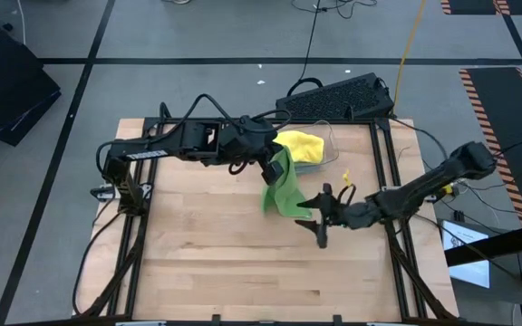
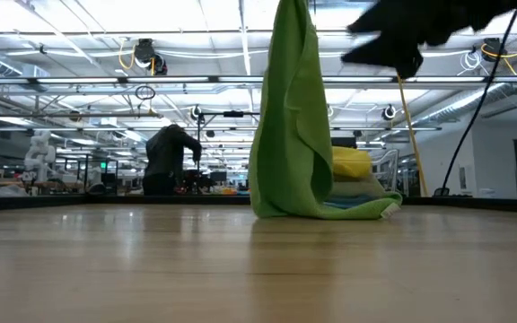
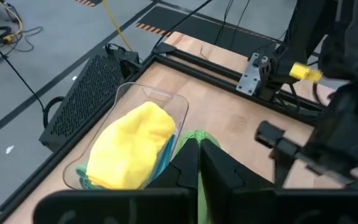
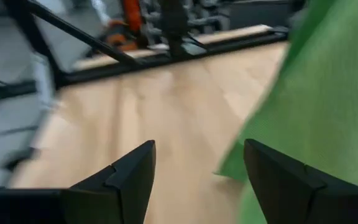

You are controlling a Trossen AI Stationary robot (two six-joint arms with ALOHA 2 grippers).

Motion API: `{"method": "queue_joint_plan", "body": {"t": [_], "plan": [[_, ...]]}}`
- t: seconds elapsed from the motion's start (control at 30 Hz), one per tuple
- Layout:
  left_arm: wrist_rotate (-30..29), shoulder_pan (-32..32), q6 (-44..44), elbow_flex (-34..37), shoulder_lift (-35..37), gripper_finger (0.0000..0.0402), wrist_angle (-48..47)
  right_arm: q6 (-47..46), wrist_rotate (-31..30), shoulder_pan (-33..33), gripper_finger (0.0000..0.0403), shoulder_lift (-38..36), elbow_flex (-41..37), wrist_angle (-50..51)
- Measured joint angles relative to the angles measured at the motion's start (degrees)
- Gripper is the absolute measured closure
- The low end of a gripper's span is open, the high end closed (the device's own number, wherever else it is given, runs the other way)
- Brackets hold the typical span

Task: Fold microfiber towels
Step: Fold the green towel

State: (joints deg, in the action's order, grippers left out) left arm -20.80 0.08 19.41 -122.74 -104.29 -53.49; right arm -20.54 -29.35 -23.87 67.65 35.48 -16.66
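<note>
left hand [image 1: 275, 167] pinching green towel [image 1: 284, 190] aloft

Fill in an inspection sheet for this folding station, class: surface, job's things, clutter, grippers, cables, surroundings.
Surface: wooden table, mostly bare.
Job's things: bright green towel hangs from above, lower edge on the table; yellow towel tops a pile in the clear bin.
Clutter: nothing seen.
Grippers: left gripper shut on the bright green towel's top; right gripper open beside the hanging cloth.
Cables: black and yellow leads on the floor beyond the table.
Surroundings: black perforated box behind the bin; a person far off.
</note>
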Motion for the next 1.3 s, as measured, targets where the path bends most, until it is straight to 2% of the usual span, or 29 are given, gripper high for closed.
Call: {"method": "queue_joint_plan", "body": {"t": [0.17, 0.27, 0.4, 0.6, 0.7, 0.93, 1.17, 1.23, 1.3], "plan": [[-0.11, 0.14, -0.95, 0.0, -0.02, 0.0397, 0.02, 5.64, -9.03, 0.07, 0.018, 10.28, -0.74, -6.75], [-0.17, 0.48, -1.14, 0.0, -0.02, 0.0394, 0.02, 9.16, -13.93, 1.14, 0.0196, 16.7, -0.74, -14.51], [-0.24, 0.68, -1.46, 0.0, -0.02, 0.0391, -0.01, 12.39, -14.13, 2.74, 0.0219, 23.54, 0.27, -23.94], [-0.24, 0.64, -3.21, 0.0, -0.02, 0.0393, -0.2, 17.54, -15.26, 4.72, 0.0245, 30.97, 5.52, -25.96], [-0.24, 0.66, -3.55, 0.0, -0.04, 0.039, -0.38, 19.15, -18.93, 5.06, 0.0251, 32.41, 7.09, -26.01], [-0.24, 0.66, -5.62, 0.0, -0.06, 0.0391, -0.62, 19.72, -20.14, 5.08, 0.0274, 32.57, 7.34, -24.65], [-0.25, 0.66, -5.74, 0.0, -0.07, 0.0396, -1.32, 19.33, -21.81, 5.81, 0.0352, 32.43, 7.34, -23.67], [-0.24, 0.66, -5.65, 0.0, -0.07, 0.0392, -1.71, 17.66, -21.5, 5.91, 0.0382, 31.51, 7.34, -23.27], [-0.24, 0.66, -5.36, 0.0, -0.03, 0.0391, -2.65, 16.09, -20.9, 5.89, 0.0397, 29.58, 7.34, -21.97]]}}
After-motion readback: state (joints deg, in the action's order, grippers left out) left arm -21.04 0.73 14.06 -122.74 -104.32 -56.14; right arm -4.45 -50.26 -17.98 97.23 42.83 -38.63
